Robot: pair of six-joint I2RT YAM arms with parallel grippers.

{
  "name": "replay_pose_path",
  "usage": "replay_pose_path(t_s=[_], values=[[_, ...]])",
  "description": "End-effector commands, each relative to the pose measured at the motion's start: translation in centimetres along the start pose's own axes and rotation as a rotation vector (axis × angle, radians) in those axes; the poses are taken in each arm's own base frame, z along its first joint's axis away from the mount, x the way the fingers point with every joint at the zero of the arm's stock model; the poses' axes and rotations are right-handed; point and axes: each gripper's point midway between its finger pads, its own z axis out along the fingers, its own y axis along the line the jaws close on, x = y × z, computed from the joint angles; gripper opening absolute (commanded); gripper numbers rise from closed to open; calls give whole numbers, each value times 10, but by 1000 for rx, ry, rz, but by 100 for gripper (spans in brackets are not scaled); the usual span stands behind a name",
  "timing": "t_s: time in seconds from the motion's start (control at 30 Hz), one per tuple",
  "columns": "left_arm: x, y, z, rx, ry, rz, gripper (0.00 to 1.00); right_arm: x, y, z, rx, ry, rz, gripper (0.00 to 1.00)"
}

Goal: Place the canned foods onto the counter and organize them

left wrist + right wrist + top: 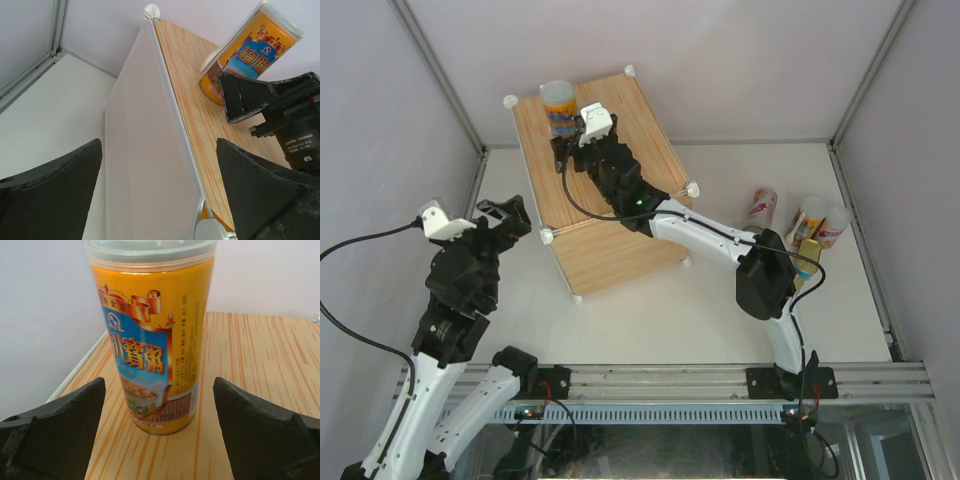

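While the right arm reaches long and low from its base, across the near right edge of the large cube-shaped counter of light wood-grain panels [645, 130], its right gripper [568, 140] lies over the counter's top, pointing at the far left corner. Its jaws stand apart. A tall slim orange-and-blue labelled can with a pale lid [559, 105] stands upright on that corner of the counter, just ahead of the fingertips. The right wrist view shows the can [152, 335] centred between the two black fingers [55, 425], with bare wood showing on either side; no contact is seen. The left arm is folded upward just left of the counter. The left gripper [512, 215] is level with the near left corner and faces the side panel, with its jaws apart and nothing between them. The left wrist view shows the counter's frosted white side panel [145, 150] and a white ball connector [151, 10] at the top corner. It also shows the can [252, 50] from the side, with one right-hand finger [245, 95] close beside its base; whether they touch cannot be told from there. Only the overhead view shows a cluster of other cans [809, 218], pale-lidded cylinders and a small gold tin [808, 250], on the white table [650, 320] well to the right of the counter.
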Motion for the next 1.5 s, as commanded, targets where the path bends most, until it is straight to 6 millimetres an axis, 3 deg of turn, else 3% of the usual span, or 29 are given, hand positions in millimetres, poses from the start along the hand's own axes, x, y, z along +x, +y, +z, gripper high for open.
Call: replay_pose_path(t_s=[0.0, 0.1, 0.6, 0.97, 1.47], values=[[-5, -5, 1, 17, -12, -29, 100, -64, -7, -22, 31, -77, 28, 85], [-3, -7, 4, 21, -7, -30, 100, -65, -10, -26, 40, -62, 18, 82], [13, -22, 21, 64, 40, -39, 91, -53, -9, -34, -2, 36, -14, 31], [29, -31, 38, 104, 108, -68, 85, -32, -17, -14, -23, 97, 4, 30], [44, -34, 56, 127, 145, -87, 85, -10, -21, 14, -48, 129, 25, 31]])
